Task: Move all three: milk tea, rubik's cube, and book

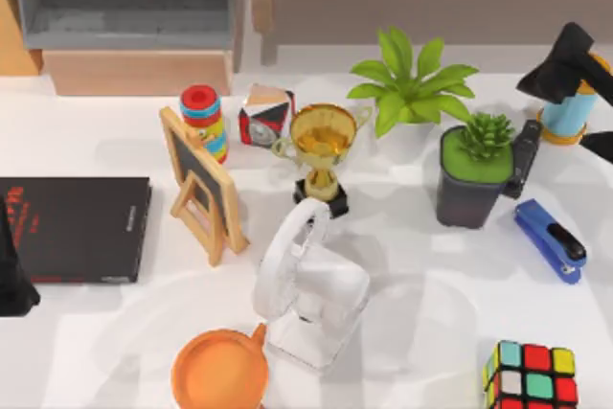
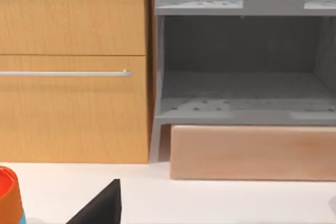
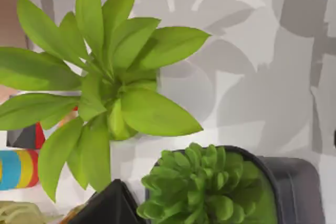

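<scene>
The book (image 1: 75, 229), black with red marks, lies flat at the table's left edge. Beside its near left corner sits my left gripper (image 1: 13, 280), and a black part of it (image 2: 102, 205) faces the cabinet in the left wrist view. The rubik's cube (image 1: 532, 377) stands at the front right corner. At the far right the milk tea (image 1: 573, 112) is a light blue cup with an orange band. My right gripper (image 1: 567, 62) hangs right over it, and a black part of it (image 3: 109, 204) shows before the plants in the right wrist view.
Across the middle stand a striped can (image 1: 203, 120), a patterned cube (image 1: 265, 114), a chalkboard (image 1: 203, 189), a gold trophy (image 1: 323, 155), white headphones on a stand (image 1: 311, 280) and an orange bowl (image 1: 220, 371). A leafy plant (image 1: 412, 88), a succulent pot (image 1: 476, 174) and a blue stapler (image 1: 551, 239) crowd the right.
</scene>
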